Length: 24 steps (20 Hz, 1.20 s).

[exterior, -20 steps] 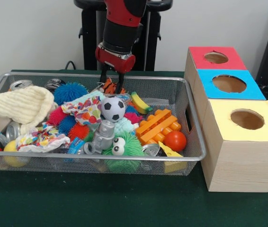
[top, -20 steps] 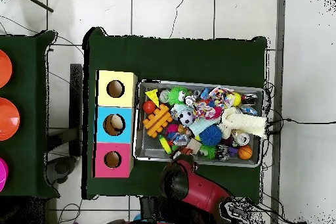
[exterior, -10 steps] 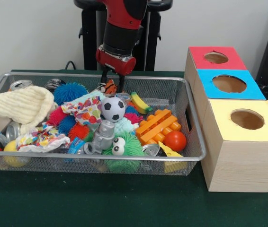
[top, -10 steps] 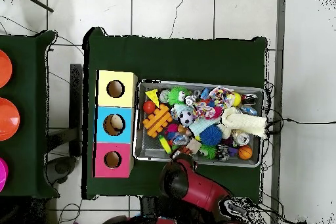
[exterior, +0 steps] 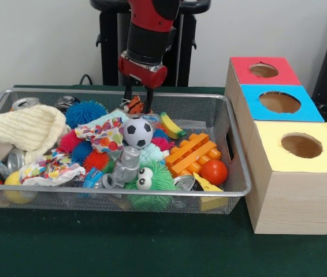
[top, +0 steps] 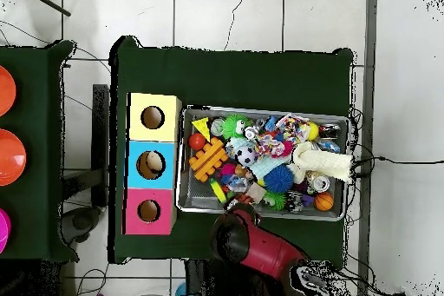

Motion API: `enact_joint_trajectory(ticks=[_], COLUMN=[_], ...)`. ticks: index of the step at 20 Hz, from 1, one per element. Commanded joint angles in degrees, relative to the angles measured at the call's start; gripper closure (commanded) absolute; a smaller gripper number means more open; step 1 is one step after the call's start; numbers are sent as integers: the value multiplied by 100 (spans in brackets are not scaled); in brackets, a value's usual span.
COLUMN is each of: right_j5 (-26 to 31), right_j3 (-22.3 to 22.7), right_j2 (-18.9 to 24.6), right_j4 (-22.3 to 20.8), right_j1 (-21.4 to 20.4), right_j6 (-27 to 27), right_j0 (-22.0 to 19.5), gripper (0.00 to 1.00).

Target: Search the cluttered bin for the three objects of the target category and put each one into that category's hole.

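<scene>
One gripper [exterior: 138, 105] we see clamped on orange tiger toy [exterior: 133, 105] | above wire bin's [exterior: 236, 173] far edge

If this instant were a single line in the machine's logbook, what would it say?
claw: gripping orange striped toy | place: above far side of wire bin | boxes: nothing dropped yet

One wire bin [exterior: 240, 173]; three holed boxes: red [exterior: 263, 70], blue [exterior: 279, 103], yellow [exterior: 300, 145]; one soccer ball [exterior: 137, 133].
</scene>
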Motion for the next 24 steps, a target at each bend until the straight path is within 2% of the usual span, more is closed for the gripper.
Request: enact_joint_trajectory(ticks=[1,11,24], right_j5=[997,1639,1438], right_j3=[-324,-325,-289], right_j2=[278,156,446], right_j4=[159,139,48], right_j1=[-485,-932,-870], right_j6=[564,637,639], right_j0=[112,265,-42], gripper=[0,0,0])
